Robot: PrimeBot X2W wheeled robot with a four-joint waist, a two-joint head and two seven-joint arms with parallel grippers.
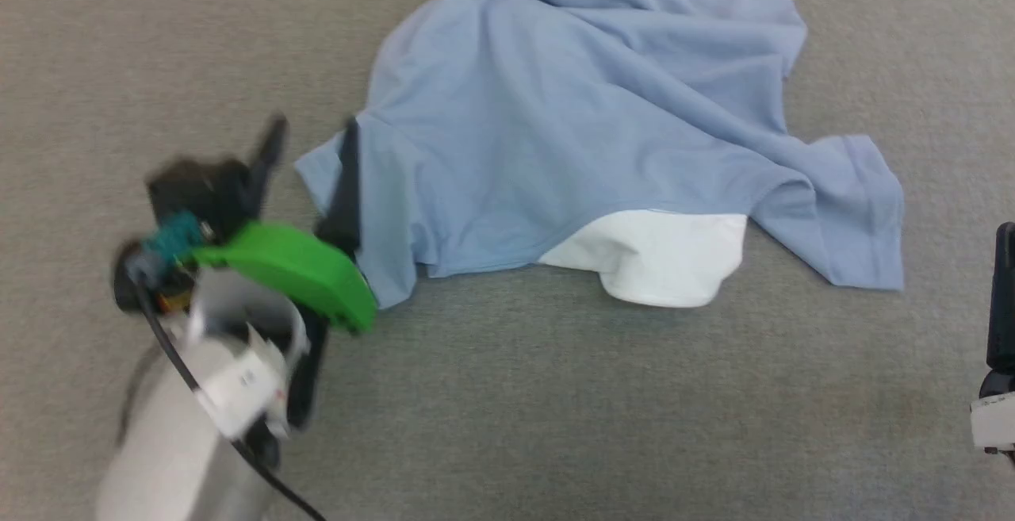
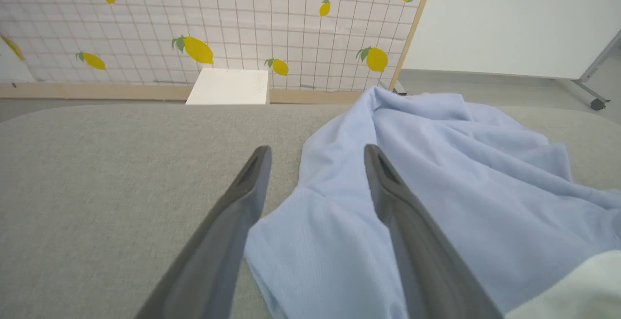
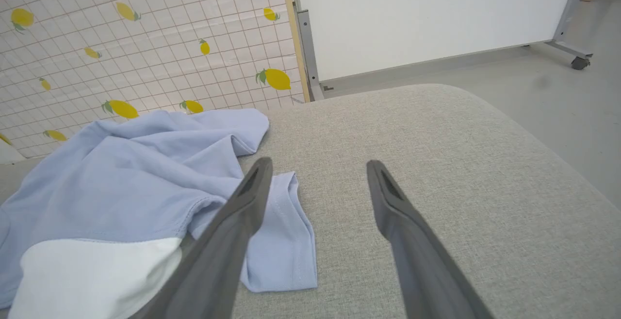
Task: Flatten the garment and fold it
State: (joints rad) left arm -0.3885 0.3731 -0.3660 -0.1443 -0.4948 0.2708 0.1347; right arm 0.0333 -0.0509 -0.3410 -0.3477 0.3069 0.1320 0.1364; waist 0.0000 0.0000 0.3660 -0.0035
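Both grippers spread wide, nothing held

Left gripper (image 2: 318,151) straddles the near-left sleeve edge of the garment (image 1: 579,124), which lies crumpled on the grey cushion (image 1: 555,394). Right gripper (image 3: 318,163) hangs over bare fabric just beside the other sleeve. Lemon-print screen (image 2: 145,27) behind.

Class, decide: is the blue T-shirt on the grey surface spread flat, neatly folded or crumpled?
Crumpled, not folded. The T-shirt lies bunched in deep wrinkles, its white inner side showing at the near edge.
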